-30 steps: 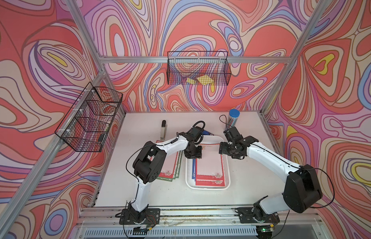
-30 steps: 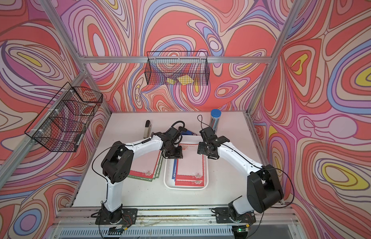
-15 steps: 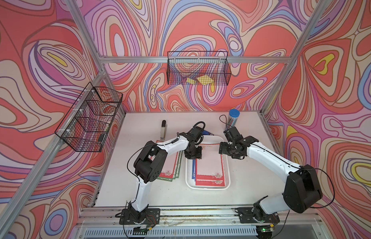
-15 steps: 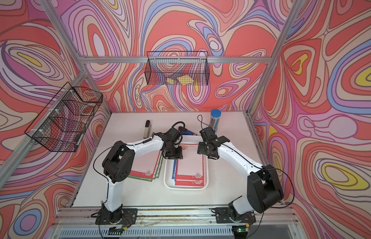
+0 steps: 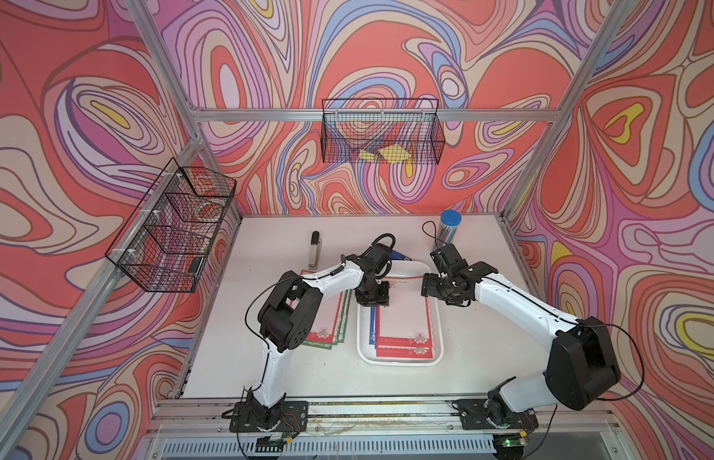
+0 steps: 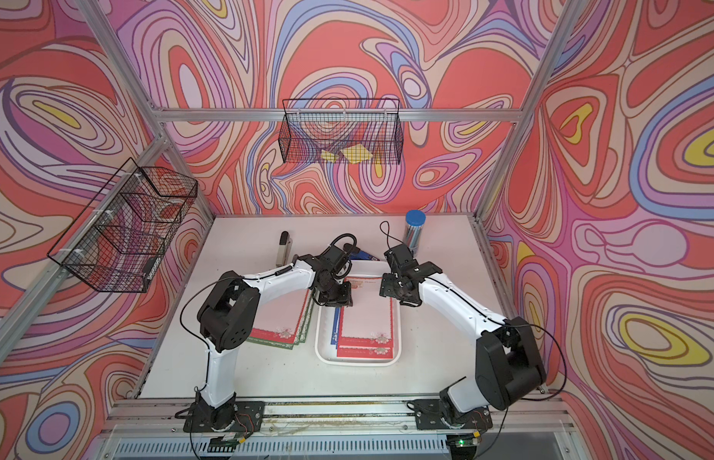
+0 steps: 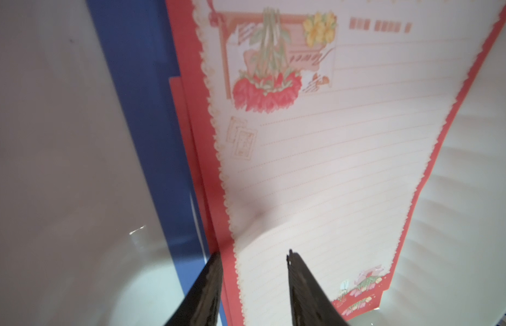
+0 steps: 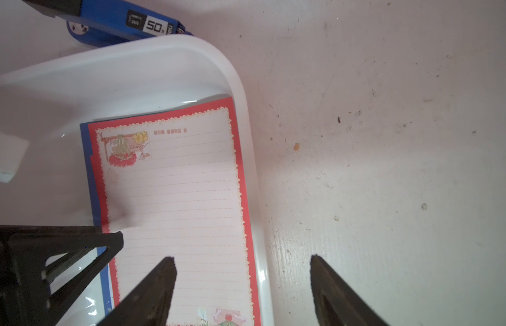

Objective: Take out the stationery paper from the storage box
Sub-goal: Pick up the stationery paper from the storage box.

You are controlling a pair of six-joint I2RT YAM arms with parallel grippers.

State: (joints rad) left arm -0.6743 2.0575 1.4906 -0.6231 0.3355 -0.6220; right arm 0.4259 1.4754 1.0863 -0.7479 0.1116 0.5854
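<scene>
The storage box (image 5: 399, 361) (image 6: 355, 361) is a shallow white tray in mid-table. It holds stationery paper (image 5: 403, 318) (image 6: 367, 318), a red-bordered sheet on top of red and blue ones. More stationery paper (image 5: 327, 318) (image 6: 283, 322) lies on the table to the tray's left. My left gripper (image 5: 373, 298) (image 7: 252, 271) is down in the tray's far left part. Its jaws stand apart astride the top sheet's (image 7: 331, 169) long edge, and the sheet lies flat between them. My right gripper (image 5: 429, 284) (image 8: 243, 271) hangs open over the tray's right rim (image 8: 246, 118), holding nothing.
A blue stapler (image 5: 397, 255) (image 8: 119, 22) lies just behind the tray. A blue-lidded cylinder (image 5: 449, 229) stands at the back right and a slim stapler (image 5: 314, 249) at the back left. Wire baskets hang on the back wall (image 5: 381, 133) and the left wall (image 5: 172, 227).
</scene>
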